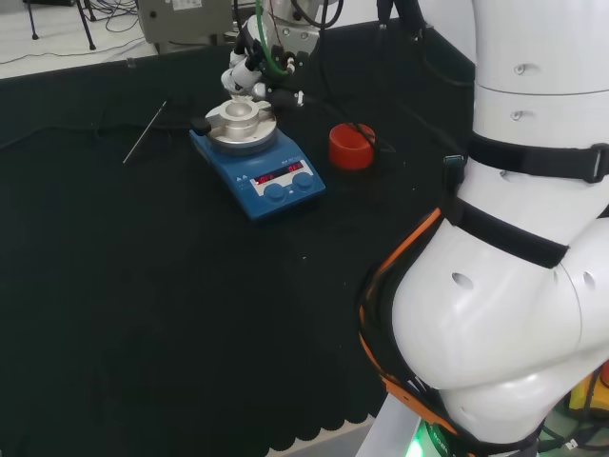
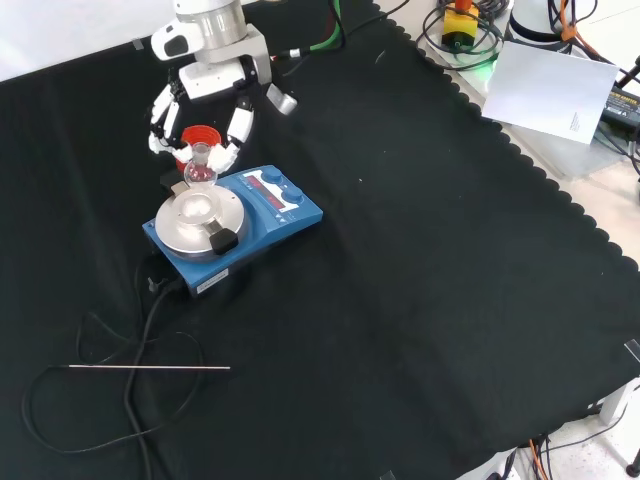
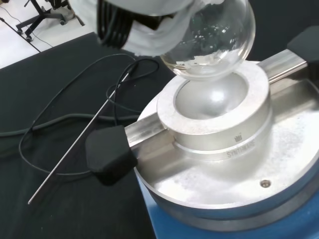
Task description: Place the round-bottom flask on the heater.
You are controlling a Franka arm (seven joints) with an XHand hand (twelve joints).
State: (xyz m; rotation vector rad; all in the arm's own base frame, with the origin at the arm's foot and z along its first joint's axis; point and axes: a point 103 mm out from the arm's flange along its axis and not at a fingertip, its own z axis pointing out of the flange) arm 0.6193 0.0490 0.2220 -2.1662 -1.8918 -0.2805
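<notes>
Glass is hanging just under the fingers: the round-bottom flask is being held over the heater, its bulb poised above the bowl-shaped metal block and, in the wrist view, looking barely clear of the rim. I judge it is being carried upright this way so the round bottom can drop straight into the hollow, which matches its curve and would keep it from rolling.

The hand is gripping the flask from above, with the fingers curling round the neck in the front view; the bulb is left free below them for seating. The flask is looking clear and thin-walled, with droplets or a little residue clinging inside, so it is likely slippery and fragile.

Beyond the fingers, toward the arm, a red ribbed ring is sitting on the counter, probably the stand. On the far side of the heater from the hand, a thin metal rod and a black cable are lying well apart from the work.
</notes>
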